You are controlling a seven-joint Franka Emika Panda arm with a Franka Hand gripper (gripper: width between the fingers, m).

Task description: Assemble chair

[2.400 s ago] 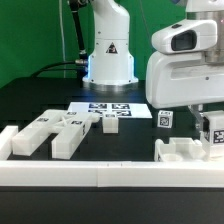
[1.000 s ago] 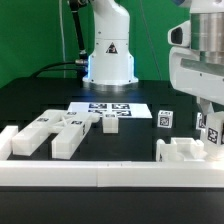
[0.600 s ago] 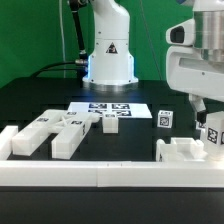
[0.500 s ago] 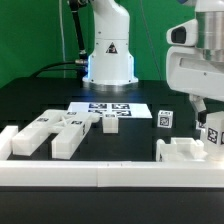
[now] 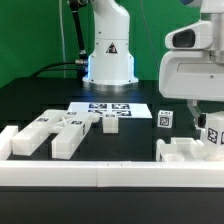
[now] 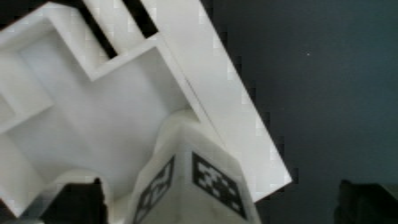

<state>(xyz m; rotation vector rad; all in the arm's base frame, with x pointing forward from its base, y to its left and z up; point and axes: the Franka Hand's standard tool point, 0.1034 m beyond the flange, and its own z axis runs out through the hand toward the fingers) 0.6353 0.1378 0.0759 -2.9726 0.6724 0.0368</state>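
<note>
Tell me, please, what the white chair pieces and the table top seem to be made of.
Chair pieces: probably moulded hard plastic with a matt white finish. They are chunky blocks with crisp edges and an even colour.
Table: a black matt surface showing little glare. The pictures do not show whether it is board, mat or cloth.

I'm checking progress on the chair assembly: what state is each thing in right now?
gripper: open, holding nothing.
tagged piece: upright at the notched part, not gripped.
notched part: lying flat.
loose pieces: lying flat, unassembled.
small tagged block: standing alone, unattached.
</note>
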